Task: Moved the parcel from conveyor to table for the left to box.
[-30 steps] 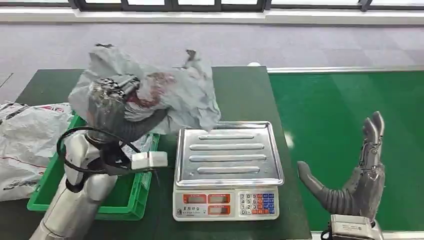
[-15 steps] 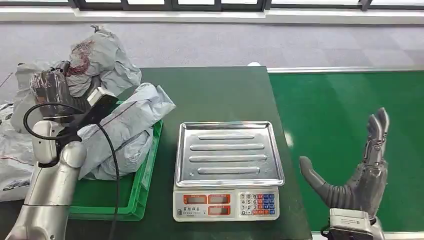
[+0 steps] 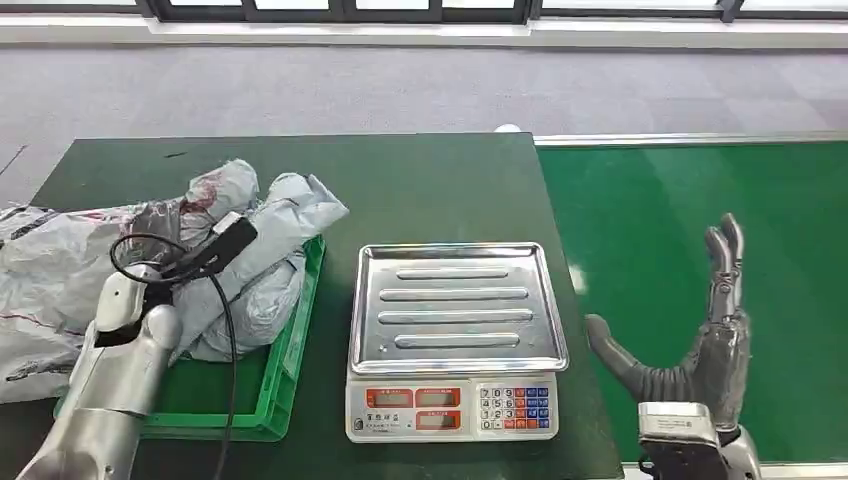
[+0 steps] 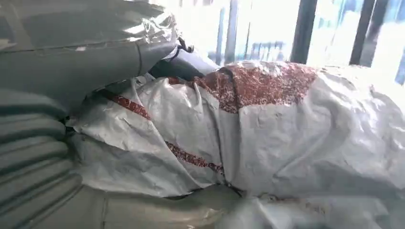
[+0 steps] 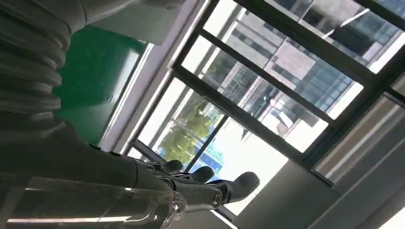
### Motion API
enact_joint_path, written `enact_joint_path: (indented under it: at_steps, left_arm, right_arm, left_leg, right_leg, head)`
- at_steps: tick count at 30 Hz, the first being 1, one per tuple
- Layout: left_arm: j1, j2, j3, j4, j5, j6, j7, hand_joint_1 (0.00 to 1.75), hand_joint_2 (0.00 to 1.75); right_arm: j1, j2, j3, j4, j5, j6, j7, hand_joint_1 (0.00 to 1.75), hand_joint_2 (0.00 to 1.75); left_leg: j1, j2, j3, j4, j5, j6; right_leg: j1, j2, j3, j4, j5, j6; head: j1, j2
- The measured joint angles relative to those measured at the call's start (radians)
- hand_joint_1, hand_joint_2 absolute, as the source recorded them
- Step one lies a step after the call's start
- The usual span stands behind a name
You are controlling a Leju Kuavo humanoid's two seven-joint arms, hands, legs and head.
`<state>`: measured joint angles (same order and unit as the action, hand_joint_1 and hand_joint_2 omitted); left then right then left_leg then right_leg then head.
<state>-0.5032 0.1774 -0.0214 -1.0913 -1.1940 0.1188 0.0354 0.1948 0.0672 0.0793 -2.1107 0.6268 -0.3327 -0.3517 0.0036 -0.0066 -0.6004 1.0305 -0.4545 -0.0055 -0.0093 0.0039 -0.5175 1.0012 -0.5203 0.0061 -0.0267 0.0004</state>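
Parcel [image 3: 215,195], grey poly mailer, swung down from mid-air onto bagged heap over green crate [image 3: 283,372] on worktop [image 3: 440,185]. Left hand [image 4: 52,157] grasping it; right hand [image 3: 700,355] released, spread. Boxing nearly done.

A second before, the left hand [image 4: 43,157] held the grey parcel [image 3: 205,205] with the red print raised over the table, above the far right corner of the green bin [image 3: 285,370] and beside the scale. Half a second later the arm had swung it out to the robot's left and up, past the table's far left corner. Then the arm came down, and the parcel settled low over the left side of the bin, against the other grey bags there. The right hand [image 3: 700,340] drifted slightly lower over the conveyor, fingers spread
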Motion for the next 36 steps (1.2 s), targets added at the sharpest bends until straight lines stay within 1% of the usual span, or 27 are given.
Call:
enact_joint_path:
  at_steps: [3, 6, 7, 8, 11, 15, 16, 19, 25, 27, 28, 32, 34, 36]
  left_arm:
    - [-0.002, 0.011, 0.0, 0.044, -0.002, -0.047, 0.01, 1.75, 1.75]
    - [-0.007, 0.021, 0.0, 0.073, -0.002, -0.063, 0.013, 1.75, 1.75]
    - [-0.008, 0.022, 0.0, 0.078, -0.002, -0.068, 0.013, 0.4, 1.75]
    - [-0.008, 0.024, 0.0, 0.079, -0.001, -0.072, 0.013, 0.0, 1.75]
    - [0.002, 0.022, 0.0, 0.056, 0.037, -0.08, 0.003, 0.0, 1.75]
    - [0.053, 0.008, 0.0, -0.057, 0.102, -0.041, 0.006, 0.0, 1.75]
    - [0.063, 0.005, 0.0, -0.082, 0.113, -0.037, 0.01, 0.0, 0.0]
    - [0.102, -0.006, 0.005, -0.163, 0.18, 0.022, -0.016, 0.0, 0.0]
    - [0.228, -0.064, 0.023, -0.431, 0.528, 0.251, -0.162, 0.0, 0.0]
    - [0.275, -0.085, 0.024, -0.516, 0.627, 0.303, -0.219, 0.0, 0.0]
    - [0.294, -0.092, 0.024, -0.549, 0.674, 0.308, -0.244, 0.0, 0.0]
    - [0.369, -0.131, 0.017, -0.677, 0.899, 0.253, -0.373, 0.0, 0.0]
    - [0.392, -0.145, 0.006, -0.725, 0.926, 0.243, -0.398, 0.0, 0.0]
    - [0.409, -0.152, -0.007, -0.758, 0.984, 0.2, -0.41, 0.0, 0.0]
  right_arm:
    - [-0.003, -0.008, 0.0, 0.011, 0.002, 0.007, 0.001, 0.0, 1.75]
    - [-0.006, -0.013, 0.0, 0.018, 0.0, 0.01, 0.001, 0.0, 1.75]
    - [-0.007, -0.015, 0.0, 0.02, -0.002, 0.01, 0.002, 0.0, 1.75]
    - [-0.008, -0.016, 0.0, 0.022, -0.003, 0.01, 0.003, 0.0, 1.75]
    - [-0.014, -0.018, 0.0, 0.025, -0.007, 0.012, 0.013, 0.0, 1.75]
    - [-0.014, -0.02, 0.0, 0.025, -0.008, 0.012, 0.013, 0.0, 1.75]
    - [-0.015, -0.02, 0.0, 0.025, -0.008, 0.012, 0.013, 0.0, 1.75]
    - [-0.018, -0.024, 0.0, 0.025, -0.011, 0.006, 0.013, 0.0, 1.75]
    - [-0.007, -0.035, 0.0, 0.025, -0.031, -0.03, -0.012, 0.0, 1.75]
    - [0.0, -0.035, 0.0, 0.025, -0.029, -0.037, -0.019, 0.0, 1.75]
    - [-0.001, -0.035, 0.0, 0.025, -0.028, -0.041, -0.021, 0.0, 1.75]
    - [0.0, -0.035, 0.0, 0.025, -0.026, -0.049, -0.026, 0.0, 1.75]
    - [0.001, -0.035, 0.0, 0.025, -0.026, -0.05, -0.027, 0.0, 1.75]
    - [0.003, -0.035, 0.0, 0.025, -0.032, -0.045, -0.027, 0.0, 1.75]
  left_leg:
    - [0.0, -0.001, 0.0, 0.0, 0.0, 0.0]
    - [0.0, 0.0, 0.0, 0.0, 0.0, 0.0]
    - [0.0, 0.0, 0.0, 0.0, 0.0, 0.0]
    - [0.0, 0.0, 0.0, 0.0, 0.0, 0.0]
    - [0.0, 0.0, 0.001, 0.0, 0.0, 0.0]
    - [0.0, -0.001, 0.0, 0.0, 0.0, 0.0]
    - [0.0, -0.001, 0.0, 0.0, 0.0, 0.0]
    - [0.0, 0.0, 0.0, 0.0, 0.0, 0.0]
    - [-0.001, 0.001, 0.0, 0.0, -0.003, 0.0]
    - [-0.001, 0.001, 0.0, 0.0, -0.003, 0.0]
    - [-0.001, 0.001, 0.0, 0.0, -0.003, 0.0]
    - [0.0, 0.0, 0.0, 0.0, -0.003, 0.0]
    - [0.0, 0.0, 0.0, 0.0, -0.003, 0.0]
    - [0.0, 0.0, 0.0, 0.0, -0.003, 0.0]
  right_leg:
    - [0.0, 0.0, 0.0, 0.0, 0.0, 0.0]
    - [0.0, 0.0, 0.0, 0.0, 0.0, 0.0]
    - [0.0, 0.0, 0.0, 0.0, 0.0, 0.0]
    - [0.0, 0.0, 0.0, 0.0, 0.0, 0.0]
    - [0.0, 0.0, 0.0, 0.0, 0.0, 0.0]
    - [0.0, -0.001, 0.0, 0.0, 0.0, 0.0]
    - [0.0, -0.001, 0.0, 0.0, 0.0, 0.0]
    - [0.0, 0.0, 0.0, 0.0, 0.0, 0.0]
    - [0.0, 0.0, 0.0, -0.001, 0.0, 0.0]
    - [-0.001, 0.001, -0.001, -0.001, -0.001, 0.0]
    - [0.0, 0.001, -0.001, -0.001, -0.001, 0.0]
    - [0.0, 0.0, -0.001, -0.002, -0.002, 0.0]
    - [0.0, 0.0, -0.001, -0.002, -0.002, 0.0]
    - [0.0, 0.0, -0.001, -0.002, -0.002, 0.0]
  head:
    - [0.0, 0.0]
    - [0.0, 0.0]
    - [0.0, 0.0]
    - [0.0, 0.0]
    - [0.0, 0.0]
    - [0.0, 0.0]
    - [0.0, 0.0]
    - [0.0, 0.0]
    - [0.0, 0.0]
    - [0.0, 0.0]
    - [0.0, 0.0]
    - [0.0, 0.0]
    - [0.0, 0.0]
    - [0.0, 0.0]
